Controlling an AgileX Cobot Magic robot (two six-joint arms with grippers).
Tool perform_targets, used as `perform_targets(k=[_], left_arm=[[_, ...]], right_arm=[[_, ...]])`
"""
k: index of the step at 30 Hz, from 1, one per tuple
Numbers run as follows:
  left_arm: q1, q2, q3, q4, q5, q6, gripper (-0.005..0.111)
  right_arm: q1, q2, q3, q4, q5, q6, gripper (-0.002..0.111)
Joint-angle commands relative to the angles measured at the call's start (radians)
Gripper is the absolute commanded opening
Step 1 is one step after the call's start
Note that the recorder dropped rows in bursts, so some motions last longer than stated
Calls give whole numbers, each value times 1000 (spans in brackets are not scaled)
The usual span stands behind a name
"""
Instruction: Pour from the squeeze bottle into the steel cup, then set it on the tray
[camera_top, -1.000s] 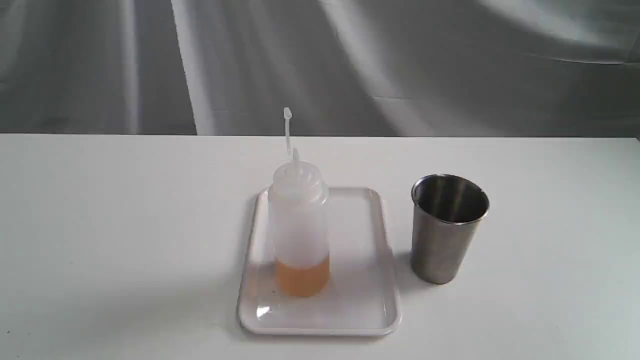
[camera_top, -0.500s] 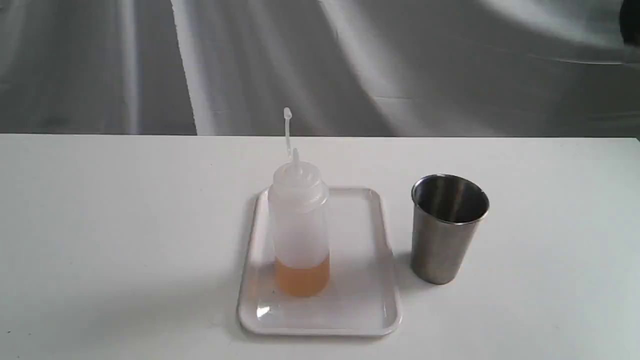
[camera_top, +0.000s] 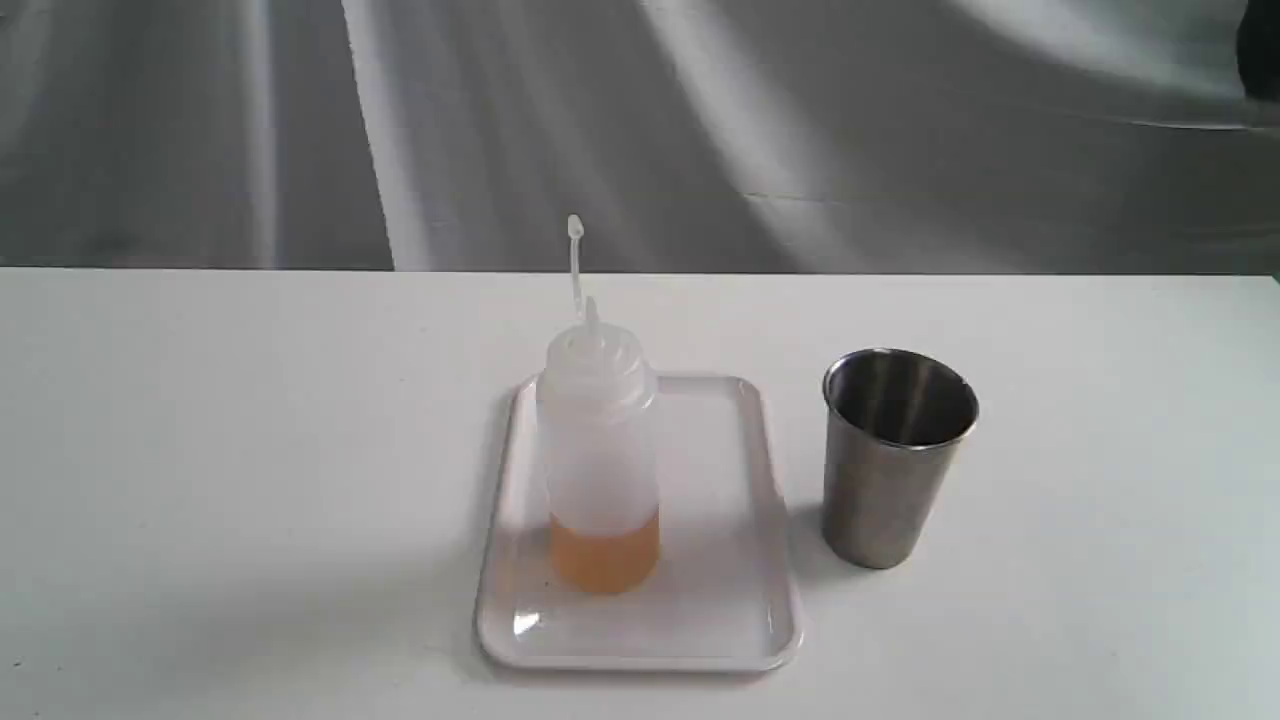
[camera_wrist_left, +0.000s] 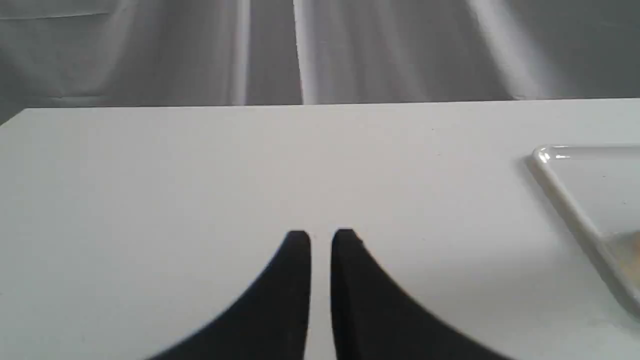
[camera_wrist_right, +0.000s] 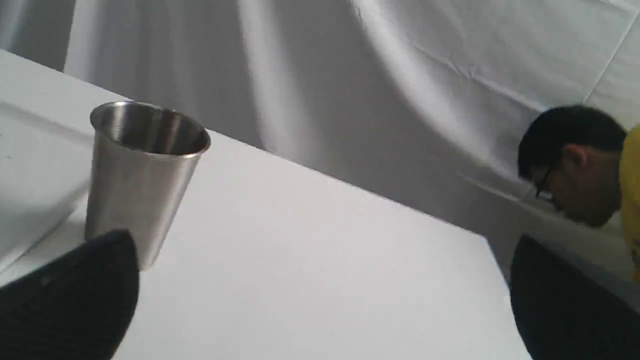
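Grey draped cloth (camera_top: 700, 120) hangs behind a plain white worktop (camera_top: 250, 450). At the centre of the exterior frame, the translucent whitish plastic squeeze bottle (camera_top: 598, 460) stands upright on the flat white glossy rectangular tray (camera_top: 735, 600). A shallow band of amber liquid sits at its foot. The brushed stainless-steel cup (camera_top: 890, 480) stands just right of the tray, apart from it; whether it holds any liquid cannot be told. Neither arm shows in that frame. The right gripper (camera_wrist_right: 320, 300) is spread wide and empty, with the cup near one of its fingers. The left gripper (camera_wrist_left: 321, 240) is all but pressed together, holds nothing, and is over bare worktop beside a tray corner.

The likeliest mishap is a knock. The cup tapers to a narrow base, so a wide-spread finger passing close could tip it. The bottle is tall, soft and nearly empty, so a glancing approach could topple it or slide it on the glossy tray. A hard squeeze could squirt liquid wide of the cup. The tethered tip cap (camera_top: 574, 228) sticks up above the nozzle and could snag.

Compared with a second ago, bottle, tray and cup have not moved. A dark blurred shape (camera_top: 1262, 45) now shows at the upper right corner, probably the dark-haired person (camera_wrist_right: 570, 160) that the right wrist view shows.
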Motion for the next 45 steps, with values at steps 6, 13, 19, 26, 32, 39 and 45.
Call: perform_targets(k=[6, 13, 19, 26, 32, 39, 45], left_arm=[[-8, -3, 4, -1, -7, -4, 8], [-8, -3, 4, -1, -7, -4, 8], [-8, -3, 4, -1, -7, -2, 8], [-8, -3, 4, -1, -7, -4, 8], [-8, -3, 4, -1, -7, -4, 8], [-8, -3, 4, -1, -7, 0, 8], [-8, -3, 4, -1, -7, 0, 8]], right_arm=[[-9, -6, 4, 130, -128, -13, 103], [-9, -6, 4, 139, -13, -9, 103], [-7, -6, 4, 177, 36, 7, 103], [-7, -6, 4, 180, 71, 10, 88], [-7, -6, 4, 242, 99, 10, 35], [-7, -6, 4, 241, 104, 8, 0], [-7, -6, 4, 241, 152, 8, 0]])
